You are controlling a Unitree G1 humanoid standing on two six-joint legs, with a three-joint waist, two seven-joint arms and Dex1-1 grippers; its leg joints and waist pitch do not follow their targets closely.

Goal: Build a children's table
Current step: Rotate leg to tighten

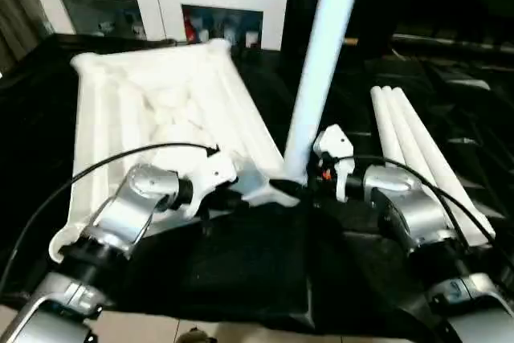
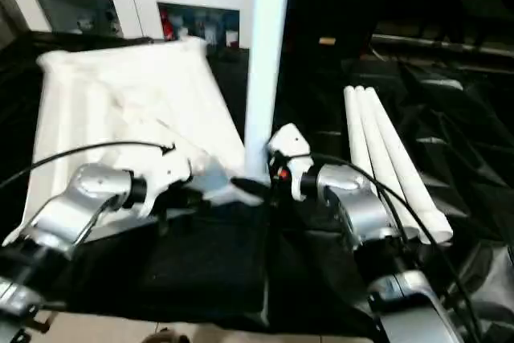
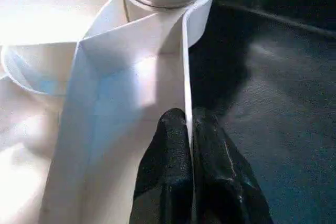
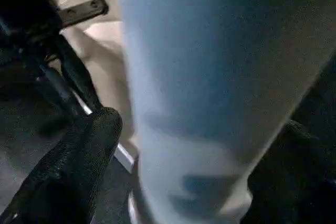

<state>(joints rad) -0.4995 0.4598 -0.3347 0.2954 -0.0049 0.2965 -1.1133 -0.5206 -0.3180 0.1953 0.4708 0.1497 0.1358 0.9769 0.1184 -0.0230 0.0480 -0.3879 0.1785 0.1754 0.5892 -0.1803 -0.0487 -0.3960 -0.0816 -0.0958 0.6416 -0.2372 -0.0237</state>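
Up close, left gripper (image 3: 190,129) jaws pinching tabletop (image 1: 152,110) rim, right gripper (image 4: 199,145) jaws spread around upright leg (image 1: 321,62).

Bright overhead light blows out the ribbed white tabletop (image 1: 152,110) to glare, while the black counter (image 1: 241,271) swallows detail. The upright leg (image 4: 210,93) looms blurred, bluish, out of focus.

No readable text, label, brand, number or sign is to be made out on anything in these views.
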